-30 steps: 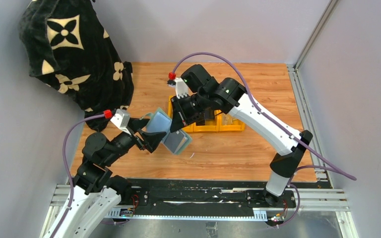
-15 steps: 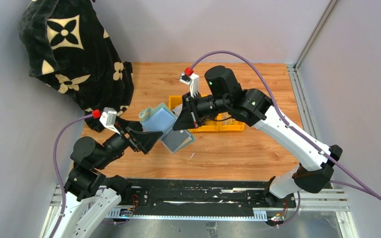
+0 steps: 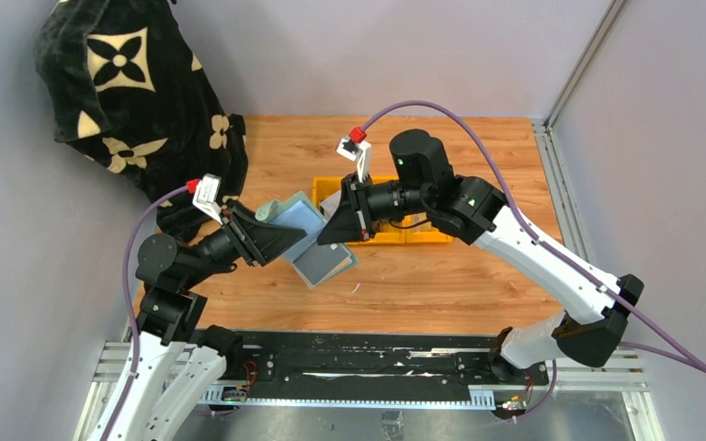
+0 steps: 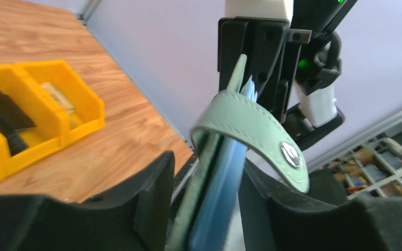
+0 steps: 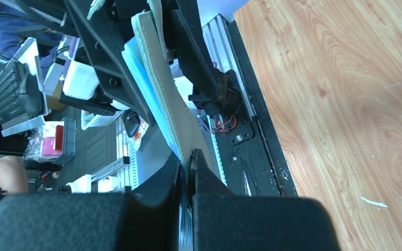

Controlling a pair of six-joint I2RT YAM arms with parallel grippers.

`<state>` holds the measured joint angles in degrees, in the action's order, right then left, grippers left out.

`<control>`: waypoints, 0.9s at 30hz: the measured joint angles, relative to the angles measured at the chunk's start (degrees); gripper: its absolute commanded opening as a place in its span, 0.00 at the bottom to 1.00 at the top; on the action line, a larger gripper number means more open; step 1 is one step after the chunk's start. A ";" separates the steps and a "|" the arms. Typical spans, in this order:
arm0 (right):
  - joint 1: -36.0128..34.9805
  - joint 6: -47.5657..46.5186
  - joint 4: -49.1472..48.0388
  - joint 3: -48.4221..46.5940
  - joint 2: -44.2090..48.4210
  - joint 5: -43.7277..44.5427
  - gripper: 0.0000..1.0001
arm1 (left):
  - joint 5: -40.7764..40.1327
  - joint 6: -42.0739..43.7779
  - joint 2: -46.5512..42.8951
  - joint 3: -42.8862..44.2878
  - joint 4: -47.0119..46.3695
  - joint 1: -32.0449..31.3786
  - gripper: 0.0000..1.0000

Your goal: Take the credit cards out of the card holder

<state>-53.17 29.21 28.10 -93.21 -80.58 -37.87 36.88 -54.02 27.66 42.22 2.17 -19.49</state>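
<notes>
Left claw [image 3: 283, 241]: reaches in from 8 o'clock; its 2 fingers [image 4: 152, 204] are still part open and closing on the card holder [image 3: 324, 262], 1 on each side.
Right claw [image 3: 324, 237]: comes in from 3 o'clock; its fingertips are pinched almost together on a thin edge of the card holder [image 5: 162, 89].
Card holder: held up off the table [image 3: 423, 285] between the 2 claws, just at 9 o'clock of the yellow bins [image 3: 423, 234]. It is opened out, with 1 panel toward 11 o'clock and the other toward 5 o'clock in the top view.
Colour: pale sage-green outside, grey-blue inside.
Tab [image 4: 251, 130]: a pale green strap that arches over the holder's top edge in the left wrist view. Its round metal snap [image 4: 291, 153] faces outward and is not fastened.
Cards: blue-grey layers [image 4: 222, 183] show between the green covers. I cannot tell card from pocket there, nor how many cards are inside.
Yellow bins: a short row near the table's middle. The left wrist view shows a flat black item [image 4: 5, 110] in 1 bin and a pale flat item [image 4: 57, 97] in the next.
Cloth [image 3: 129, 83]: black with cream flower shapes, hanging at the table's 10 o'clock corner.
</notes>
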 measured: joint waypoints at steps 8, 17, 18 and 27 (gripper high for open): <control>0.42 1.92 -5.18 3.56 2.84 -2.80 0.15 | 6.86 -7.63 1.97 -0.46 -9.55 2.51 0.04; 1.46 2.78 -9.33 7.02 4.15 -6.93 0.64 | 7.10 -6.45 1.57 0.20 -7.15 2.58 0.00; 1.66 2.71 -9.44 8.39 4.92 -7.19 0.64 | 7.15 -6.45 1.70 0.48 -6.75 2.69 0.00; 1.99 2.32 -12.59 20.98 15.17 -8.74 0.49 | 8.81 -9.44 4.48 3.02 -6.88 4.00 0.00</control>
<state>-51.18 31.53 15.51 -72.23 -65.41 -46.61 45.69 -63.46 32.14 45.23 -4.71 -15.49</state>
